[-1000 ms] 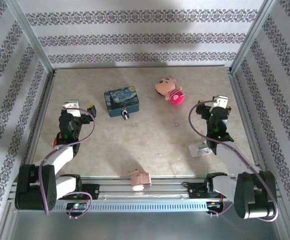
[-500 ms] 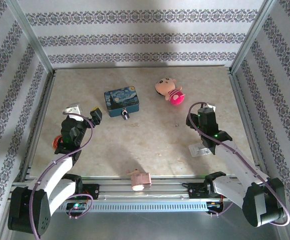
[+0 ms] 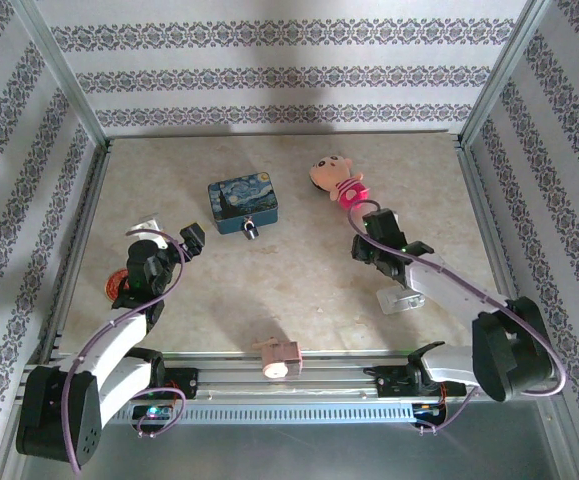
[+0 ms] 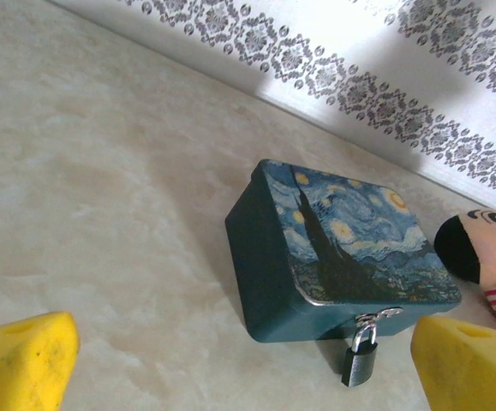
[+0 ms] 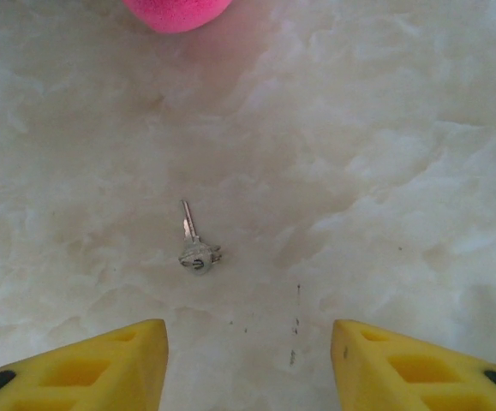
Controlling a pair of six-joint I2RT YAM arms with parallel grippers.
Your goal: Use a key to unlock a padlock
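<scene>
The padlock [image 4: 361, 355] hangs from the hasp on the near face of the blue starry-night tin [image 4: 350, 248], its dark body resting on the bench [image 3: 299, 270] just in front of the tin, lid shut above it. What is inside the tin cannot be seen.

Right of the tin, a little farther back, lies a plush toy [image 3: 337, 180] with a pink end. The key [image 5: 194, 244] lies flat on bare bench nearer than that pink end, well apart from the tin, blade pointing away from the right gripper [image 5: 249, 364]. That gripper's yellow fingers [image 5: 102, 364] are spread on either side of empty bench, the key just ahead of them and untouched.

Left of the tin and nearer, the left gripper [image 3: 169, 226] faces the padlock with its fingers spread wide, holding nothing.

Nothing lies between the left gripper and the tin. A clear plastic piece [image 3: 401, 298] sits right of the tin toward the near edge, and a pinkish object [image 3: 277, 358] lies at the near edge itself. Patterned walls [image 3: 289, 75] close the bench behind and beside the tin.
</scene>
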